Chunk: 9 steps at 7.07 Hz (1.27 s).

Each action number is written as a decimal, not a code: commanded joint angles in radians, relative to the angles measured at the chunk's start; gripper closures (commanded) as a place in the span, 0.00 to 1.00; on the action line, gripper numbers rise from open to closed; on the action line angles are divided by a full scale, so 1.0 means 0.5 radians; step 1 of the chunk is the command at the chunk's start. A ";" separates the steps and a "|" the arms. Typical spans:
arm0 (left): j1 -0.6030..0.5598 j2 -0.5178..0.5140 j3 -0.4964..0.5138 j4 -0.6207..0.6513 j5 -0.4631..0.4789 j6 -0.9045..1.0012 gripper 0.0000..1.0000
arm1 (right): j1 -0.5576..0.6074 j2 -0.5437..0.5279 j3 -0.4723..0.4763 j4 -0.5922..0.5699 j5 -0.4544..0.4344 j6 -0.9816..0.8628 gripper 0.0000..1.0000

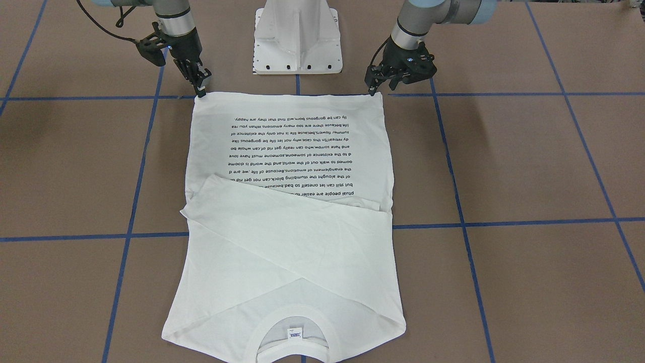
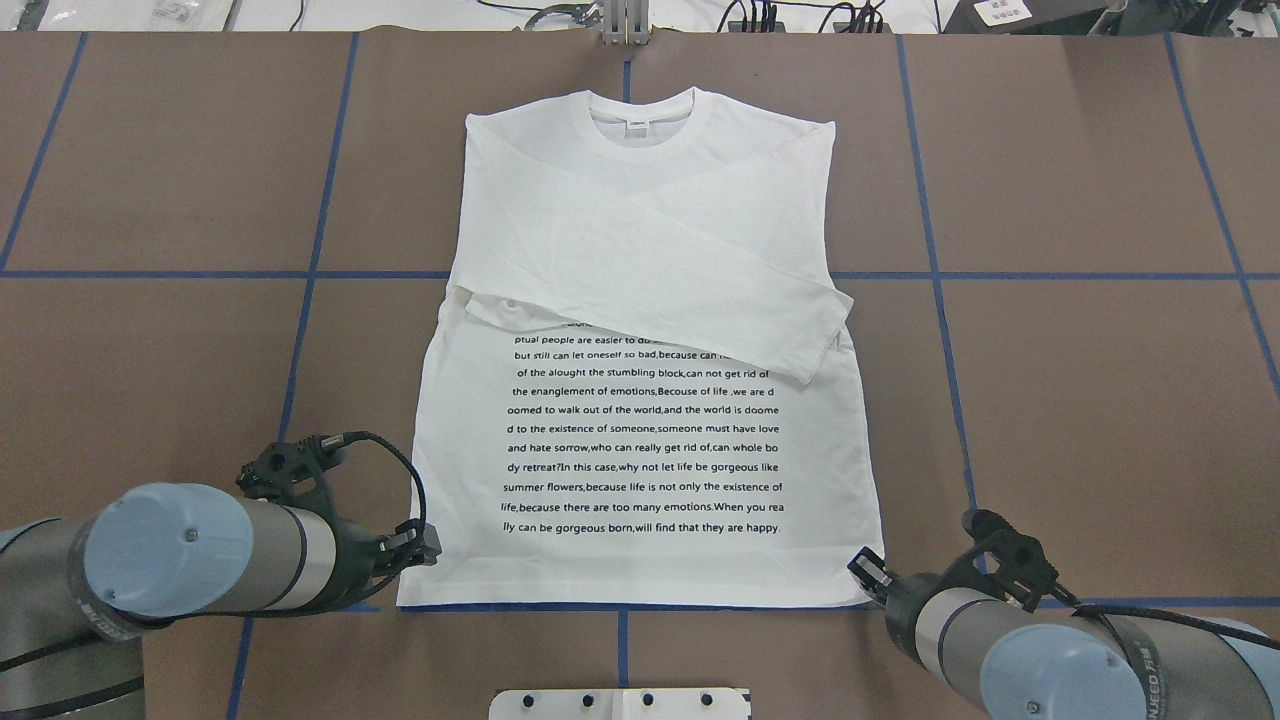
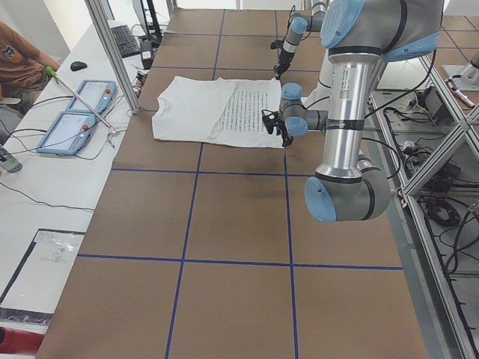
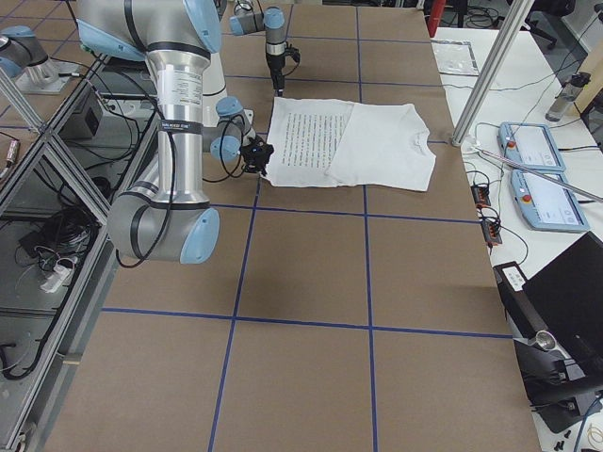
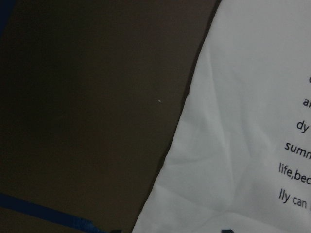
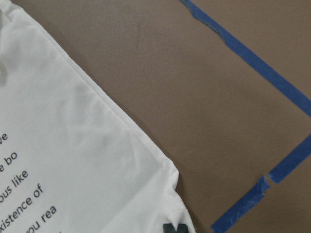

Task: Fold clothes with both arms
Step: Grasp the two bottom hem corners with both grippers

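Shirt [image 2: 560, 200]: flat on the brown surface [image 2: 1080, 400], black print [image 2: 640, 440] up, collar [image 2: 645, 152] away from the robot.
Sleeves [image 2: 700, 290]: folded across the chest, covering the top print lines.
Left fingers [image 2: 430, 553]: at the left hem corner; open.
Right fingers [image 2: 862, 568]: at the right hem corner; closed.
Neck label [image 2: 637, 125]: inside the collar.

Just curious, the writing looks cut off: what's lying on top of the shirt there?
Its own long sleeves, folded across the chest. The first lines of the print lie hidden beneath, unreadable.
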 commanded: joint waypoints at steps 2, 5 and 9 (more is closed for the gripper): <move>0.063 -0.029 0.021 0.122 0.115 -0.027 0.30 | 0.009 -0.004 0.014 -0.022 -0.003 0.000 1.00; 0.085 -0.103 0.107 0.128 0.125 -0.024 0.33 | 0.009 0.002 0.014 -0.050 -0.003 0.000 1.00; 0.082 -0.103 0.123 0.128 0.137 -0.018 1.00 | 0.009 0.003 0.014 -0.050 -0.006 -0.003 1.00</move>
